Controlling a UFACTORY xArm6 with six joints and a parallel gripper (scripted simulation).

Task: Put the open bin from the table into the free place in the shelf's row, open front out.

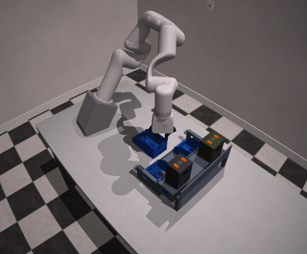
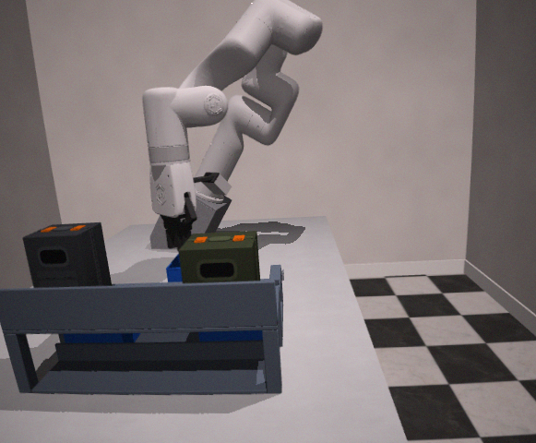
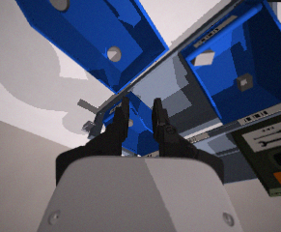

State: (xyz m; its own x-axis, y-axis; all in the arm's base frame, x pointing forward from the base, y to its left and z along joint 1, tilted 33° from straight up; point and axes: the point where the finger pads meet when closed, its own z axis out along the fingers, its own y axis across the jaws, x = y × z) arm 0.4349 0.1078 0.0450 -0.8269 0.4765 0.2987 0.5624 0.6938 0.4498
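The open blue bin (image 1: 143, 144) (image 2: 173, 273) (image 3: 89, 31) stands level on the table in front of the shelf (image 1: 206, 177) (image 2: 138, 305), with round grey parts in it. My gripper (image 1: 161, 141) (image 2: 178, 246) (image 3: 141, 106) is partly open with nothing between its fingers. It is over the bin's end nearest the shelf in the top view, turned askew to the bin. Contact with the bin's wall cannot be made out. Two other blue bins stand level in the row: one bin (image 1: 186, 146) (image 3: 232, 60) and another bin (image 1: 156, 167) (image 3: 141, 130). The free place lies between them.
A dark grey case (image 1: 178, 171) (image 2: 63, 259) and an olive case (image 1: 211, 148) (image 2: 220, 255) stand on the shelf's upper board behind the bins, with a gap between them. The shelf has raised side rails and a front lip.
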